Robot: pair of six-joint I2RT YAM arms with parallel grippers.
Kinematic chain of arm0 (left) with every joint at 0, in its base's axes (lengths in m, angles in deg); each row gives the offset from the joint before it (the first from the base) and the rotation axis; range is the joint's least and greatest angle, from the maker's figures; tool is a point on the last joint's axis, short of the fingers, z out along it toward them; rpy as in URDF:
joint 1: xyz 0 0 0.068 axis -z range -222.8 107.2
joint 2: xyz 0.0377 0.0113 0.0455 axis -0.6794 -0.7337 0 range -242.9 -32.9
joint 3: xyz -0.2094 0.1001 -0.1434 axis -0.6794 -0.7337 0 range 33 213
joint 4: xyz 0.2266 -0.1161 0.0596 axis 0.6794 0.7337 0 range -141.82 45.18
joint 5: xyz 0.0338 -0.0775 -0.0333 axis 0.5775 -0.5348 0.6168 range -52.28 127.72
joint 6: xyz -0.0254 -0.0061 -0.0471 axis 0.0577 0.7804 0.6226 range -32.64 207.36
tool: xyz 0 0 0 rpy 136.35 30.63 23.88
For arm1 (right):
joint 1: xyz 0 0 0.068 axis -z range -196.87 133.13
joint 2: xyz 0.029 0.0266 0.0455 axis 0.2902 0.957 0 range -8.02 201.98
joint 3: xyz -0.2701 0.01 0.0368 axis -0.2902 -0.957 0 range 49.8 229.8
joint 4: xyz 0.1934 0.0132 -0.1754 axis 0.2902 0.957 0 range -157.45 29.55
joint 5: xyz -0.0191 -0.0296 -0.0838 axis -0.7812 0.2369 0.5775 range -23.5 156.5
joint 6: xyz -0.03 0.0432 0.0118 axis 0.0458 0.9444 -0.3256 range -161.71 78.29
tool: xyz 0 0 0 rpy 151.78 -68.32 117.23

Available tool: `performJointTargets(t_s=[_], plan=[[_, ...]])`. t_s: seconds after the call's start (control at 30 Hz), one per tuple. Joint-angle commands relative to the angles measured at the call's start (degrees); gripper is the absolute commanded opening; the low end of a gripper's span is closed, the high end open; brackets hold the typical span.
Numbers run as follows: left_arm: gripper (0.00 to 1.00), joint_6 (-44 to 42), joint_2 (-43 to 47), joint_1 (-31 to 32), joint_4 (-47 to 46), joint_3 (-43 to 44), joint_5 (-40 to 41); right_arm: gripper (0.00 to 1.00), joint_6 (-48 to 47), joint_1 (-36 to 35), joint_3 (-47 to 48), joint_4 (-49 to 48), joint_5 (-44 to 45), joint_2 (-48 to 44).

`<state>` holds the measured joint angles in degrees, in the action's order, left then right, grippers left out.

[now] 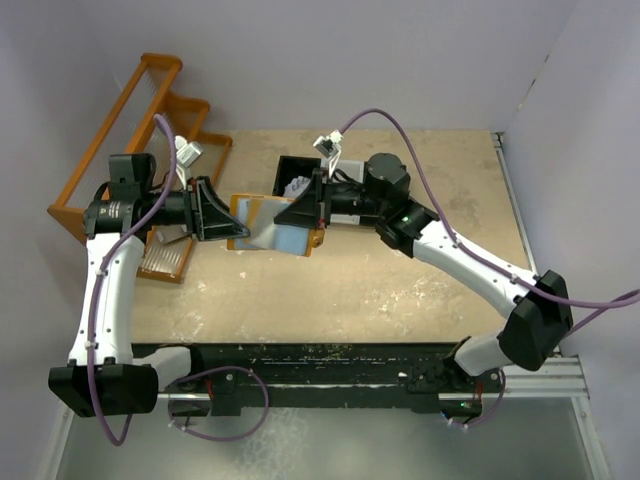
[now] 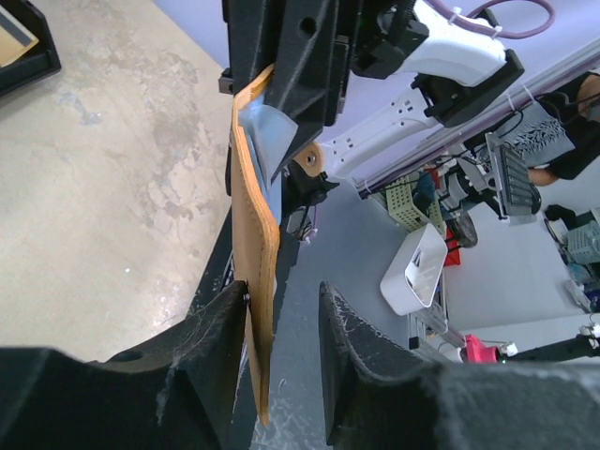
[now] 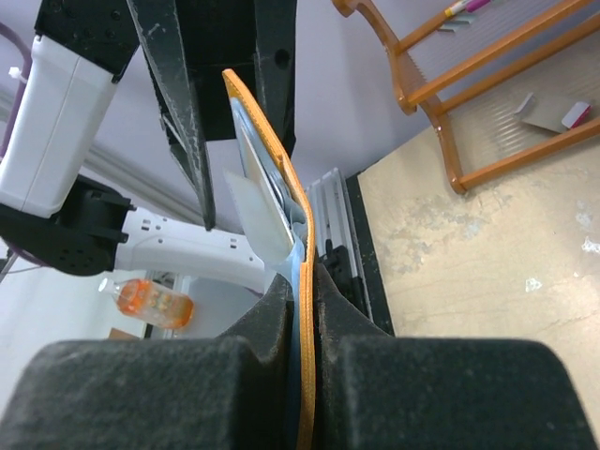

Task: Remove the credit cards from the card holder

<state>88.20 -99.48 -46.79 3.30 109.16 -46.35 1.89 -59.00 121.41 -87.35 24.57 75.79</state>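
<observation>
Top view: left gripper (image 1: 232, 215) and right gripper (image 1: 312, 212) face each other above the table (image 1: 400, 290). The card holder (image 1: 268, 228) hangs spread open between them, blue-grey inside up. Black tray (image 1: 293, 170) lies just behind the right gripper, orange rack (image 1: 110, 150) behind the left one.

Left wrist view: left gripper (image 2: 283, 300) jaws part-open. The card holder (image 2: 251, 234) stands edge-on between the fingers, against one finger (image 2: 220, 337), with a clear gap to the other. No grip. Its far end sits in the right gripper (image 2: 286, 84), straight ahead.

Right wrist view: right gripper (image 3: 305, 291) is clamped tight on the card holder's (image 3: 305, 375) near edge, pads pressing both faces. A pale flat piece (image 3: 258, 216) sticks out of the inner face just past the fingertips; card or flap, cannot tell. Left gripper (image 3: 230, 84) is beyond it.
</observation>
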Motion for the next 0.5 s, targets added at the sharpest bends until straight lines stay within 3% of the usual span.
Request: performJointTargets(t_s=[0.0, 0.07, 0.23, 0.47], plan=[[0.39, -1.78, 0.79, 0.19, 1.19, 3.38, -6.73, 0.00, 1.21, 1.51, -0.79, -5.06, -3.13, -3.32], [0.36, -0.76, 0.71, 0.20, 0.12, 3.40, -5.11, 0.00, 1.23, 1.61, -0.86, -5.46, -3.53, -3.55], [0.15, 3.52, 0.16, 0.12, -3.75, 1.69, 0.98, 0.00, 1.23, 1.61, -0.86, -5.54, -4.76, -3.33], [0.15, 5.40, 0.28, 0.12, -6.07, 0.38, 1.82, 0.00, 1.14, 1.61, -0.93, -5.66, -5.72, -2.97]])
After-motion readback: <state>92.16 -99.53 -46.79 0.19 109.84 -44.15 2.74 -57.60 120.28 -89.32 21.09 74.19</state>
